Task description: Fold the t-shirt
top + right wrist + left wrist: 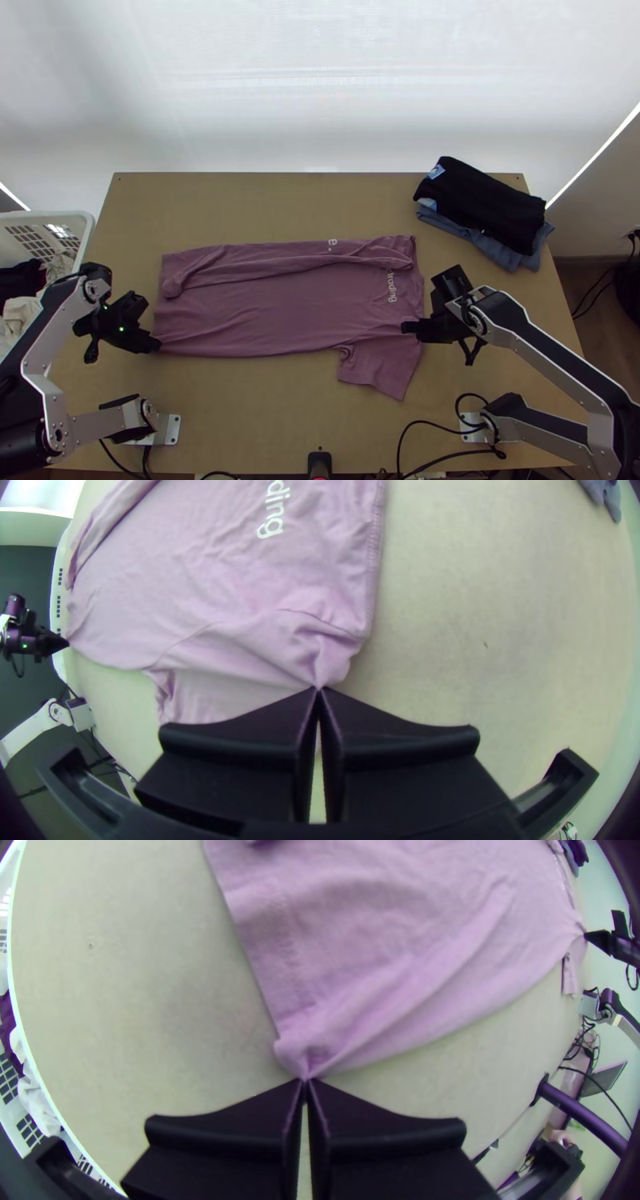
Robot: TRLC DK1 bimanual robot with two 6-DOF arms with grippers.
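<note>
Top view: your mauve t-shirt (280, 308) lies partly folded on the bench (264, 416). Your left hand (307, 1080) pinches a hem corner, your right hand (319, 688) the shoulder; this soft, light cloth should sag unless held taut there.

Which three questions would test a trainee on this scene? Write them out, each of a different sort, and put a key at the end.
1. True or false: the left tool and the right tool both pinch the t-shirt.
2. What lies on top of the folded blue cloth? a) the t-shirt; b) a folded black cloth; c) a white basket.
3. Fill in: a short ____ sticks out from the t-shirt's edge nearer the arms' bases.

Key: 1 true; 2 b, the black cloth; 3 sleeve.
</note>
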